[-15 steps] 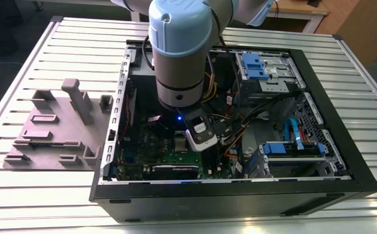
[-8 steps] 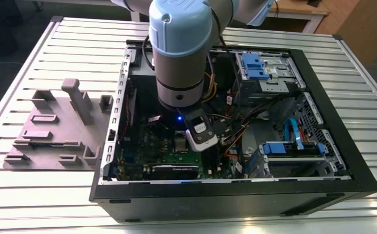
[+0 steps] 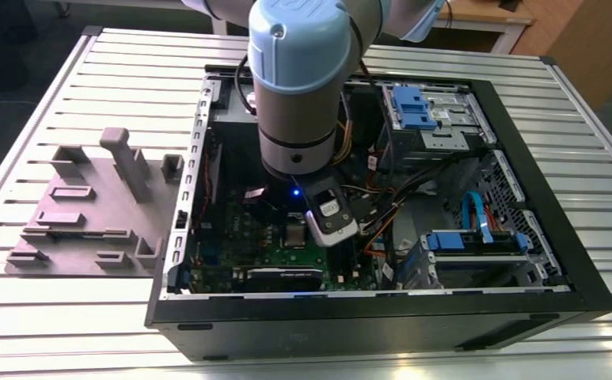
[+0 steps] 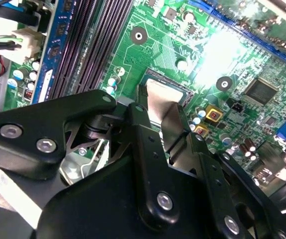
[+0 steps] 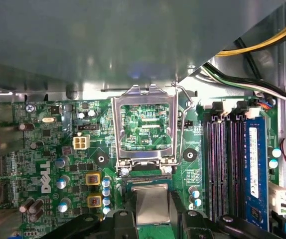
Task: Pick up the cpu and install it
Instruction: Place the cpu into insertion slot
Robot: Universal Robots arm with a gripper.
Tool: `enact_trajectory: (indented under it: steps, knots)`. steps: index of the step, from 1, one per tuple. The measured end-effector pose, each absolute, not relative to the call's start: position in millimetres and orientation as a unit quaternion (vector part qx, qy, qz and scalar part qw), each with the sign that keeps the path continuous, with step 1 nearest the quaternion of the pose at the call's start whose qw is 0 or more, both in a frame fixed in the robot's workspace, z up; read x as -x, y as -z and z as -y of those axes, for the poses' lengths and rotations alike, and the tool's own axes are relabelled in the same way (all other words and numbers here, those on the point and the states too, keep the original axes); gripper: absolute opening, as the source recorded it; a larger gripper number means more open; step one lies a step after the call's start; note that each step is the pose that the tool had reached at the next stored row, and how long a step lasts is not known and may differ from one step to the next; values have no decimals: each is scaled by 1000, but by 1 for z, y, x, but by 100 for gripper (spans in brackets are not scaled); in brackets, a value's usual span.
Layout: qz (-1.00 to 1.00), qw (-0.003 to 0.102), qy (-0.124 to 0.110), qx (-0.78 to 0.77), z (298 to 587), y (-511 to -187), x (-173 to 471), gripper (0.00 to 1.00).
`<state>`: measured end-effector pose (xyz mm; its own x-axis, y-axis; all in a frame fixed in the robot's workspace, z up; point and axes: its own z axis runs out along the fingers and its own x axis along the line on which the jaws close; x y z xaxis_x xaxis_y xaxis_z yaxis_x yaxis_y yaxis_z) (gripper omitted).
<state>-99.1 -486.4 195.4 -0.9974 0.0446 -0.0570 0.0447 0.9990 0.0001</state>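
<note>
The gripper (image 5: 152, 213) was clamped on the cpu (image 5: 152, 203) by two opposite edges, at the socket (image 5: 146, 180) on the motherboard (image 5: 43, 149), beside the raised load plate (image 5: 116, 129). Whether the chip was already seated could not be told. Probable hazard: a tilted or rotated chip would meet the contacts unevenly and bend them.

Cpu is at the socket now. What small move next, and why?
Probably ease straight down a little: the gripper is shut on the cpu just over the socket, the load plate is swung open, and I cannot tell that the chip is seated yet.
</note>
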Motion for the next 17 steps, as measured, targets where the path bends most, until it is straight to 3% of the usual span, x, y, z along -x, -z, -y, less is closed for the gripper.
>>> enact_trajectory:
  steps: [11,12,17]
  knots:
    - [-999,29,1,-22,486,-195,99,40]
    - [-999,29,1,-22,486,-195,99,46]
    - [-999,29,0,-22,486,-194,100,46]
